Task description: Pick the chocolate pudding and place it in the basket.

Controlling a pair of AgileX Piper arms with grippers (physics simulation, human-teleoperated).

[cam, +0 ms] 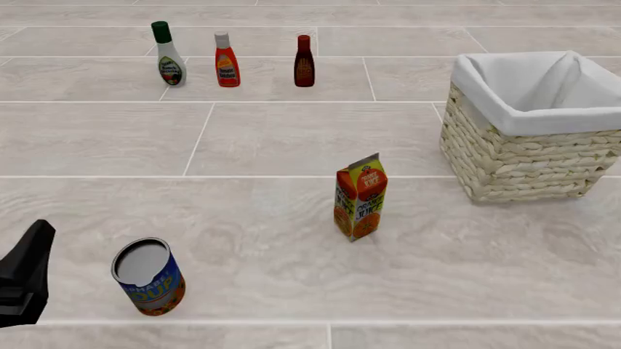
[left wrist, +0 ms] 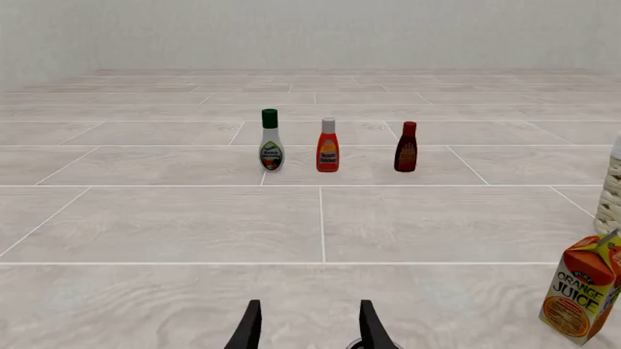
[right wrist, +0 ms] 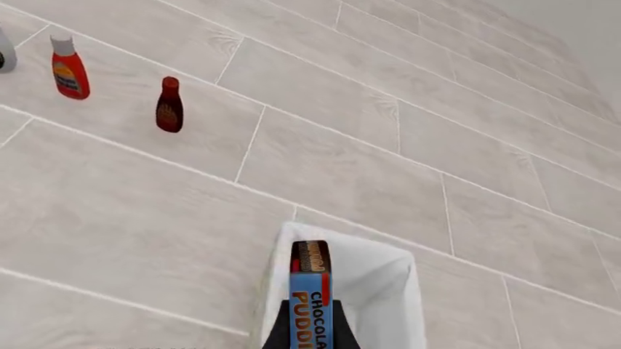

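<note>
The chocolate pudding (right wrist: 310, 291), a narrow blue and brown box with a red band, shows only in the right wrist view. My right gripper (right wrist: 313, 336) is shut on it, its dark fingers on either side of the box's lower part. Box and gripper hang above the open top of the basket (right wrist: 388, 291), over its white cloth lining. In the front view the cream wicker basket (cam: 514, 163) stands at the right; neither the pudding nor the right gripper appears there. My left gripper (left wrist: 310, 331) is open and holds nothing, low at the table's near left (cam: 29, 269).
An orange juice carton (cam: 360, 198) stands mid-table, left of the basket. A blue soup can (cam: 148, 276) sits near the left gripper. Three bottles line the far side: a green-capped one (cam: 169, 54), a red one (cam: 226, 61) and a dark one (cam: 304, 62).
</note>
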